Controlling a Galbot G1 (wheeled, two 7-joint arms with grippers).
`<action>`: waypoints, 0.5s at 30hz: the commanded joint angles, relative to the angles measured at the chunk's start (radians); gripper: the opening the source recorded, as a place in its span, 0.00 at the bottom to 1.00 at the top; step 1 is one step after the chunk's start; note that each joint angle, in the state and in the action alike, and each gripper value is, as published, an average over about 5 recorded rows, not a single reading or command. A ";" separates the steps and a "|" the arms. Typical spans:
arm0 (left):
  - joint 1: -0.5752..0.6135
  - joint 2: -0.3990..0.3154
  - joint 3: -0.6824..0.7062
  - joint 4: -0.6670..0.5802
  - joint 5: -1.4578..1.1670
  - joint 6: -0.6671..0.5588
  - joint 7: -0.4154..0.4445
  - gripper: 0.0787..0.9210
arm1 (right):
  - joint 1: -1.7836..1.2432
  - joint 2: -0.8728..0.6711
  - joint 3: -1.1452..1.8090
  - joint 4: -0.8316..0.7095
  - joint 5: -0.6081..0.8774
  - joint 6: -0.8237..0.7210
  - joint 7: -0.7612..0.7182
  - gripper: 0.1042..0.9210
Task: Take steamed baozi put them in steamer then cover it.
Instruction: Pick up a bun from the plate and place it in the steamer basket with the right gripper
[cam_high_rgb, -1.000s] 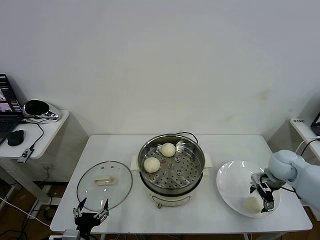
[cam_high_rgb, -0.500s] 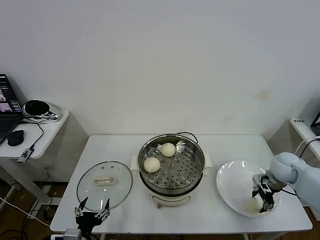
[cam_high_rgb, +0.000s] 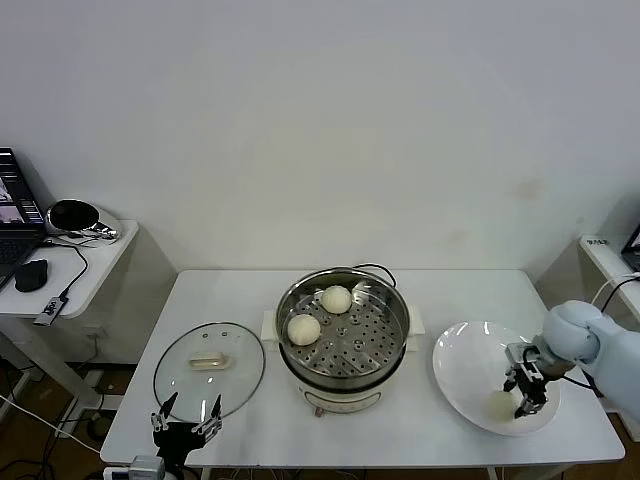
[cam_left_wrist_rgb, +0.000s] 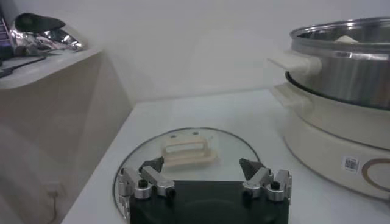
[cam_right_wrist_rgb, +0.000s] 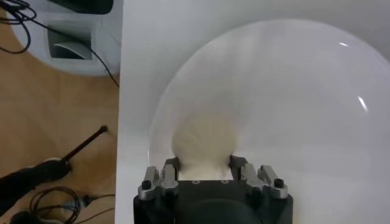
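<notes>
Your right gripper (cam_high_rgb: 527, 394) is down on the white plate (cam_high_rgb: 462, 350) at the right end of the table (cam_high_rgb: 440, 290), and its fingers (cam_right_wrist_rgb: 169, 167) sit on either side of a steamed baozi (cam_right_wrist_rgb: 204, 140) — the wrist view shows the bun filling the gap between them, both tips against its sides, so they are closed on it. From the head camera you can see the bun (cam_high_rgb: 501, 405) resting low on the near part of the plate, just beside the gripper and touching the plate's surface.

The steamer (cam_high_rgb: 343, 336) stands in the middle of the table, uncovered. Two more baozi lie on its perforated tray: one toward the far rim (cam_high_rgb: 336, 298), one nearer its left side (cam_high_rgb: 303, 328). They sit near each other but apart.

The cover (cam_high_rgb: 209, 364) lies flat on the table to the left of the steamer, handle up, well clear of the pot. Your left gripper (cam_high_rgb: 184, 424) hangs at the near edge of the table just in front of that cover, its fingers (cam_left_wrist_rgb: 153, 178) spread wide and holding nothing — in its wrist view you look past them onto the glass lid and its cream handle (cam_left_wrist_rgb: 187, 149), with the steamer's wall to one side.

A side desk (cam_high_rgb: 95, 265) with a mouse (cam_high_rgb: 31, 274) stands off to the left.
</notes>
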 joint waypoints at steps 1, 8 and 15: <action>-0.003 0.002 -0.003 -0.001 -0.003 0.000 0.000 0.88 | 0.266 -0.024 -0.121 0.019 0.139 -0.008 -0.020 0.50; -0.022 -0.001 0.002 0.001 -0.005 -0.001 -0.006 0.88 | 0.642 0.113 -0.248 -0.032 0.305 -0.023 -0.061 0.50; -0.021 -0.004 -0.001 -0.014 -0.004 -0.005 -0.012 0.88 | 0.870 0.369 -0.348 -0.119 0.421 -0.010 -0.071 0.50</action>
